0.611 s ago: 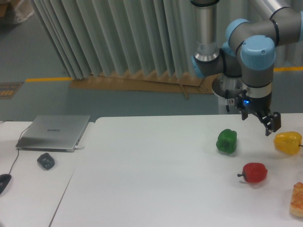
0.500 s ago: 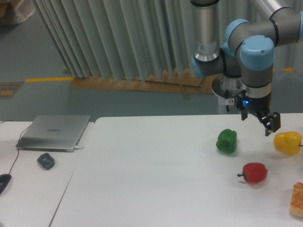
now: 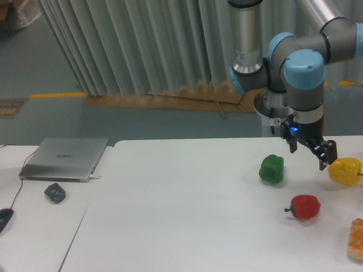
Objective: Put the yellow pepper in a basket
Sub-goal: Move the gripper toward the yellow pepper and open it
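Observation:
The yellow pepper (image 3: 344, 170) lies on the white table near the right edge of the view, glossy and lobed. My gripper (image 3: 309, 151) hangs well above the table, up and to the left of the pepper, its right finger (image 3: 327, 154) close to the pepper's left side only in the view. The fingers stand apart with nothing between them, so the gripper is open. No basket is in view.
A green pepper (image 3: 271, 169) sits left of the gripper and a red pepper (image 3: 304, 207) with a stem lies in front of it. A piece of bread (image 3: 357, 239) is at the lower right edge. A laptop (image 3: 64, 158), a grey object (image 3: 55, 192) and a cable are far left.
The gripper has shifted slightly down. The peppers have not moved.

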### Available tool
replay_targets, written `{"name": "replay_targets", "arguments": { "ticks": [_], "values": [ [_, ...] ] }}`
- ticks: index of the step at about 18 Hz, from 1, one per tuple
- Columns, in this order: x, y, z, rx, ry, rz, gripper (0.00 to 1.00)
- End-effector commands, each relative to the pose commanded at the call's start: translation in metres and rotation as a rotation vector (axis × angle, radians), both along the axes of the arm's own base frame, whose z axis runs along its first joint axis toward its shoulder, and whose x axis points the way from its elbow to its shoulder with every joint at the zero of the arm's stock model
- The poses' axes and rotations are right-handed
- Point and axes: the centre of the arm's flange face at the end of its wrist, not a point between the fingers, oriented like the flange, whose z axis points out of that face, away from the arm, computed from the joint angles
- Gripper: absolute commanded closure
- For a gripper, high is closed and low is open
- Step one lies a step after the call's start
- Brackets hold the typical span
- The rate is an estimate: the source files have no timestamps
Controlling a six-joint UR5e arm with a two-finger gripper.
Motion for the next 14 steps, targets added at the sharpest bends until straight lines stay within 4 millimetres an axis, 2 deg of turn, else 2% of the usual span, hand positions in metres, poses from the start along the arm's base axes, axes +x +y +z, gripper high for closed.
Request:
{"name": "replay_targets", "arguments": {
  "ticks": [14],
  "values": [
    [-0.004, -0.002, 0.01, 0.015, 0.006, 0.018, 0.0]
  ]
}}
